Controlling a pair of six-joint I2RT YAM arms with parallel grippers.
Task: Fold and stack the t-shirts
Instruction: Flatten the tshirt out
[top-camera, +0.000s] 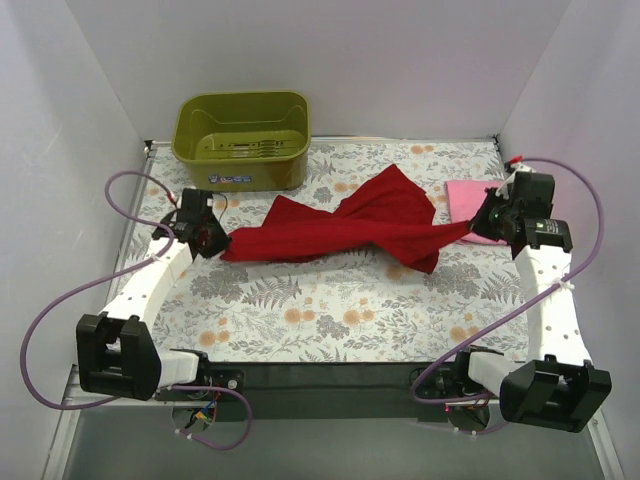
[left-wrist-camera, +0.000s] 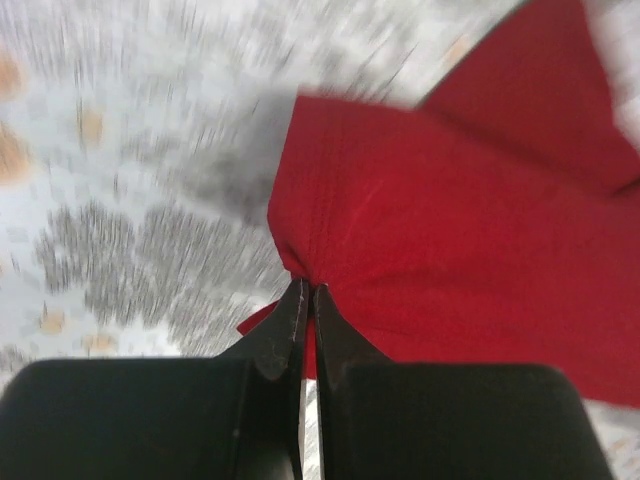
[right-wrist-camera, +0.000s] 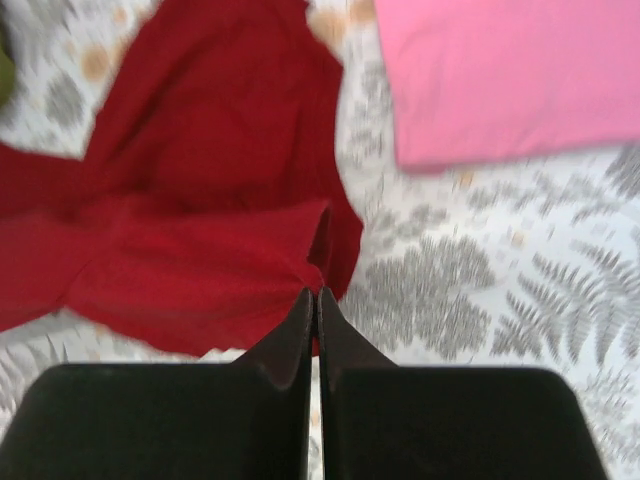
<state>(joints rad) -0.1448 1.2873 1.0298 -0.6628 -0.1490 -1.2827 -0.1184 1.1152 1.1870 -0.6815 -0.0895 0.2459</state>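
The deep red t-shirt (top-camera: 345, 228) stretches across the middle of the table, twisted and bunched, pulled taut between both arms. My left gripper (top-camera: 222, 243) is shut on its left end; in the left wrist view red cloth (left-wrist-camera: 460, 250) is pinched at the gripper (left-wrist-camera: 308, 288). At the right, my right gripper (top-camera: 476, 224) is shut on the shirt's other end, and the right wrist view shows red cloth (right-wrist-camera: 200, 210) caught at the gripper (right-wrist-camera: 316, 293). The light pink t-shirt (top-camera: 466, 205) lies folded flat at the right back, partly behind the right gripper; it also shows as pink cloth (right-wrist-camera: 510, 70).
An olive-green plastic tub (top-camera: 243, 140) stands at the back left. The table (top-camera: 330, 310) has a fern and flower pattern. White walls close in the left, back and right sides. Purple cables loop beside both arms.
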